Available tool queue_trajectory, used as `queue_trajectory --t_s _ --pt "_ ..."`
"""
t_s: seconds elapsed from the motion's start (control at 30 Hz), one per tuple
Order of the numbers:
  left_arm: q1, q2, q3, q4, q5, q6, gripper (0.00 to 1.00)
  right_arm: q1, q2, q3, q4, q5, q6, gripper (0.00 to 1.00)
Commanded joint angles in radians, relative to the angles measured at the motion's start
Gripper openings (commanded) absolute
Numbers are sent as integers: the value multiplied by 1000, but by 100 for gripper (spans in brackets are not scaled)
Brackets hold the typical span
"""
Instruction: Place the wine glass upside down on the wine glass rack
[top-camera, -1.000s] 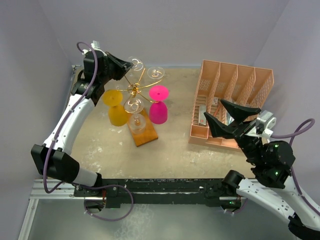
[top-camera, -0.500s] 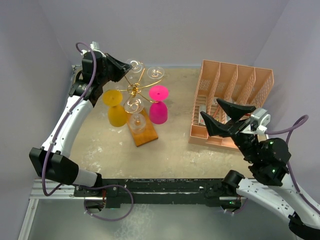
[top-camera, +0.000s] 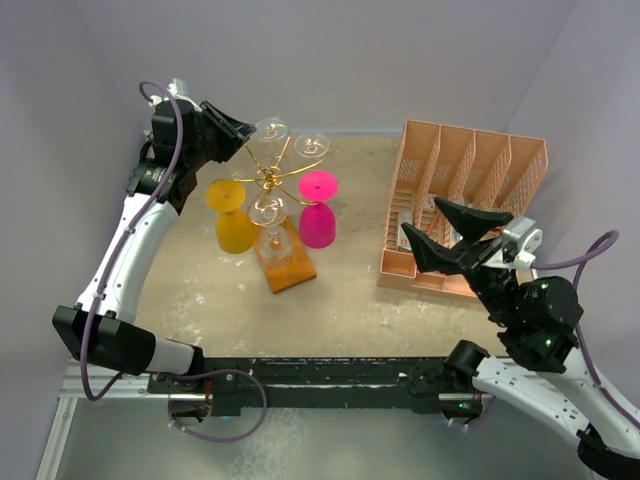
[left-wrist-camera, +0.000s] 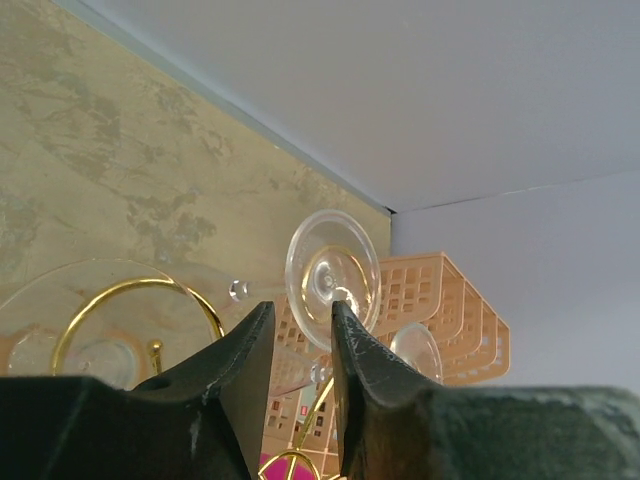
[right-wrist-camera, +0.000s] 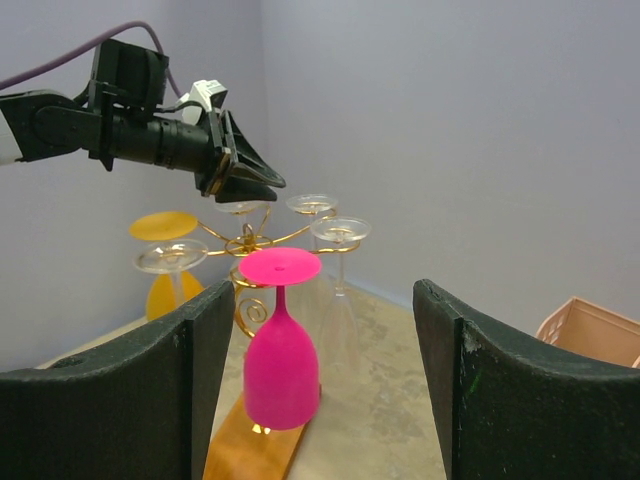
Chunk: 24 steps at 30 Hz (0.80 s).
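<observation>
Left gripper (top-camera: 245, 129) backed off the rack (top-camera: 268, 180), jaws slightly parted and empty, wine glass (top-camera: 272, 130) apparently hanging foot-up on the rear-left arm, right gripper (top-camera: 422, 216) wide open, idle by the organizer (top-camera: 470, 160); placement looks done, only retreat left.

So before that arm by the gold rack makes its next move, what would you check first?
1. The clear wine glass is foot-up at the wine glass rack: ok.
2. Its foot is fully seated in a curl: cannot tell.
3. The left claw has its fingers parted with nothing between them: ok.
4. The left claw is clear of the glass foot: cannot tell, they sit very close.
5. The rack stands upright on its wooden base: ok.
6. The right claw is open and apart from the rack, over the pink organizer: ok.
</observation>
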Motion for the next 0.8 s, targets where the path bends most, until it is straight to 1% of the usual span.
queue_trajectory --t_s 0.0,0.07,0.13,0.17,0.2,0.3,0.4,0.5,0.6,0.67,0.77 --pt "9 -48 65 4 3 35 28 1 -17 42 11 22 -13 74" --pt "12 -60 71 -1 2 40 31 2 -23 40 5 26 -8 74" --pt "15 -77 83 -16 6 57 36 1 -27 37 -5 37 3 74" --pt "16 -82 96 -33 8 79 40 1 -30 35 -8 47 9 74" --pt "16 -93 110 -56 9 108 41 1 -29 36 -15 60 18 74" --pt "16 -144 115 -123 -21 191 42 1 -19 43 -56 125 49 74" --pt "16 -216 95 -209 -56 287 43 1 9 72 -140 216 87 74" --pt "16 -324 22 -269 -100 394 43 1 33 99 -245 288 135 74" --pt "16 -459 -95 -313 -192 468 46 2 50 134 -337 357 196 74" --pt "16 -545 -158 -352 -275 479 50 1 54 144 -388 393 233 74" --pt "17 -666 -258 -372 -359 490 52 2 52 151 -445 451 285 73"
